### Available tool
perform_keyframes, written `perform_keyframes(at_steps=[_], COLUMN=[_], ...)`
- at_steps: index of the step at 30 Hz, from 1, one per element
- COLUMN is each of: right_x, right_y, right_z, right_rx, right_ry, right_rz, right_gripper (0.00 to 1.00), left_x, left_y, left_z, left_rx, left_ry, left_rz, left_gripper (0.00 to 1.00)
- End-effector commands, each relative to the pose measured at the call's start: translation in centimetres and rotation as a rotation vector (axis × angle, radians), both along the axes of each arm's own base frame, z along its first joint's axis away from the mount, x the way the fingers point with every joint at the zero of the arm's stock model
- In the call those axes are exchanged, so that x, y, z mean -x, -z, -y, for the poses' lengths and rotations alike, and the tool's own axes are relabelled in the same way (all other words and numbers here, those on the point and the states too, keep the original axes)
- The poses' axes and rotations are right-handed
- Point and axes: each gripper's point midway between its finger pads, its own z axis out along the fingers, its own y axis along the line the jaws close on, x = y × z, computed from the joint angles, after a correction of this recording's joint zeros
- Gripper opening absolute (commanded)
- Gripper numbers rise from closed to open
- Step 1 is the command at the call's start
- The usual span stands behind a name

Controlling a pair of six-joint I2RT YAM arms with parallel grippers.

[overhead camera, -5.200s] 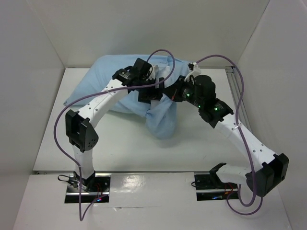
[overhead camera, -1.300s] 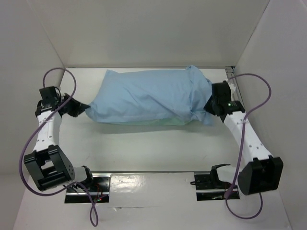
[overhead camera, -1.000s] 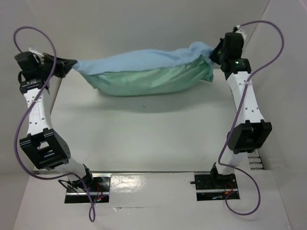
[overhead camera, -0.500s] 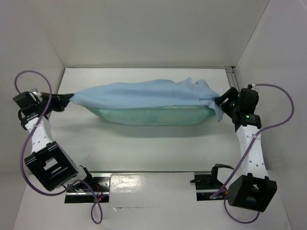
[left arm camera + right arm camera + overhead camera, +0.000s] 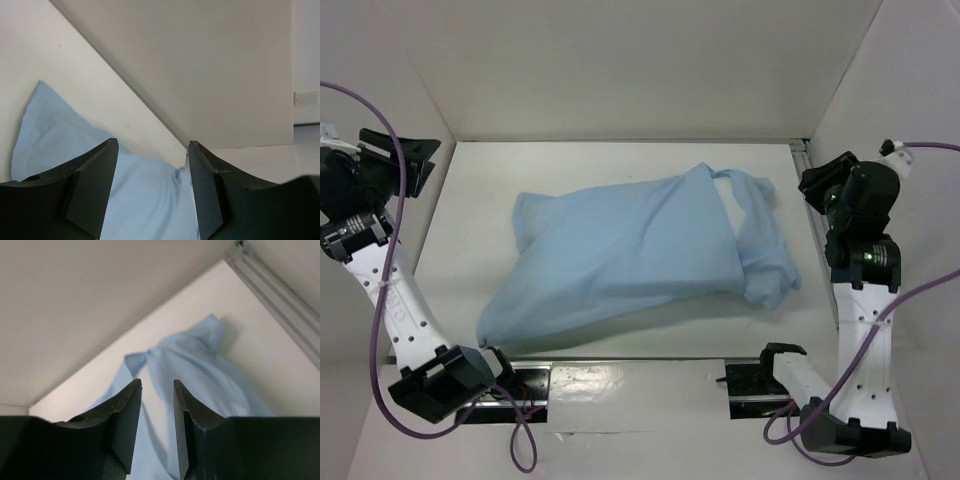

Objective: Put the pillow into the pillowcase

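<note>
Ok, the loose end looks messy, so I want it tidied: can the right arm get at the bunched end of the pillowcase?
Probably yes. The right gripper hangs open beside the bunched end of the pillowcase, with nothing between them.

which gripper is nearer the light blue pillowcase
Right. The right gripper is just beside the bunched end of the light blue fabric pillowcase; the left gripper stands well off its other corner.

Pillow mostly out of sight within pillowcase (image 5: 620, 255); left arm (image 5: 395, 310) partly beyond left edge
</note>
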Motion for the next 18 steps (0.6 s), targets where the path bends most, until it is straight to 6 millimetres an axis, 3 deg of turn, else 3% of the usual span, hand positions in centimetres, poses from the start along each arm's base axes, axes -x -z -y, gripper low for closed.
perform_keyframes(at_steps=[1,3,4,5,6,7,10,11,13,14,15,16,18], right_x=[0.5,-0.6,-0.9,-1.2,-1.4,-1.6,-1.3,-1.1,-1.0,-1.1,-1.3,-1.1,-1.8], right_y=[-3.7,-0.9,-0.1,1.4,2.8,5.5,8.6,9.7,10.3,10.1,10.0,10.0,10.0], right_z=[-0.1,-1.6,-1.5,-2.9,-3.8,-4.4,-6.5,-6.4,-8.2,-8.7,-8.9,-9.8,-9.7], right_rx=[0.086,0.083,0.092,0.067,0.071,0.049,0.072,0.100,0.129,0.144,0.162,0.183,0.230], right_ry=[-0.028,-0.144,-0.151,-0.235,-0.297,-0.346,-0.400,-0.376,-0.424,-0.429,-0.424,-0.443,-0.406], right_rz=[0.058,-0.047,-0.077,-0.119,-0.160,-0.236,-0.342,-0.374,-0.379,-0.371,-0.360,-0.359,-0.389], right_gripper=[0.38,0.19,0.17,0.17,0.25,0.34,0.49,0.51,0.44,0.39,0.26,0.25,0.29], left_x=[0.4,-0.2,-0.1,-0.1,-0.1,0.0,1.2,1.9,3.0,3.7,3.9,3.9,4.3], left_y=[0.8,2.9,3.6,4.5,6.3,6.9,10.9,11.4,13.5,13.6,13.4,13.9,13.9], left_z=[1.6,3.1,3.7,4.4,5.2,6.8,8.8,10.5,11.1,11.5,11.9,12.0,12.2], left_rx=[-0.040,-0.016,-0.008,0.008,0.026,0.010,-0.041,-0.063,-0.094,-0.100,-0.116,-0.117,-0.136], left_ry=[0.053,0.110,0.124,0.152,0.184,0.233,0.278,0.323,0.336,0.337,0.352,0.353,0.358], left_rz=[-0.030,-0.056,-0.067,-0.085,-0.119,-0.126,-0.243,-0.255,-0.304,-0.308,-0.296,-0.310,-0.312], left_gripper=[0.71,0.71,0.71,0.71,0.71,0.71,0.71,0.71,0.71,0.71,0.71,0.71,0.71])
